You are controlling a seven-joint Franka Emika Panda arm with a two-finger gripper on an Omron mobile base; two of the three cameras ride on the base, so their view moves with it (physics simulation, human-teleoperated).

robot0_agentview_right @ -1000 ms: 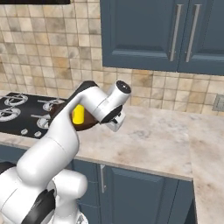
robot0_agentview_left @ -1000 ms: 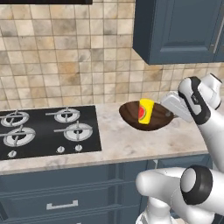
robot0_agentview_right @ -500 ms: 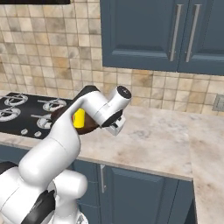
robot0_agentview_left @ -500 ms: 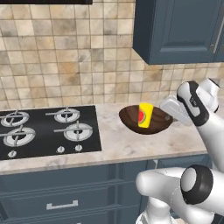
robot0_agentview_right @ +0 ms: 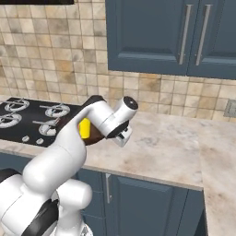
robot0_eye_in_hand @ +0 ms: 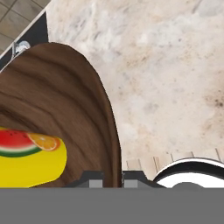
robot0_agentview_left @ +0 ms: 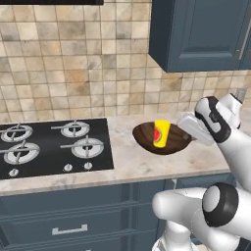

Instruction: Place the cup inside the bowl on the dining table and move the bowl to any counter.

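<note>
Left base view: the dark brown wooden bowl (robot0_agentview_left: 162, 139) is over the speckled counter (robot0_agentview_left: 137, 166) just right of the hob (robot0_agentview_left: 49, 147), with the yellow, fruit-printed cup (robot0_agentview_left: 161, 133) on its side inside. The gripper (robot0_eye_in_hand: 113, 177) pinches the bowl's rim narrowly.

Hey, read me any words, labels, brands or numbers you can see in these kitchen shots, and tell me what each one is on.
There is no readable text.
The cup, lying in the bowl, carries a picture of a watermelon slice and an orange slice, no lettering.
The hob knobs show no legible markings.
</note>
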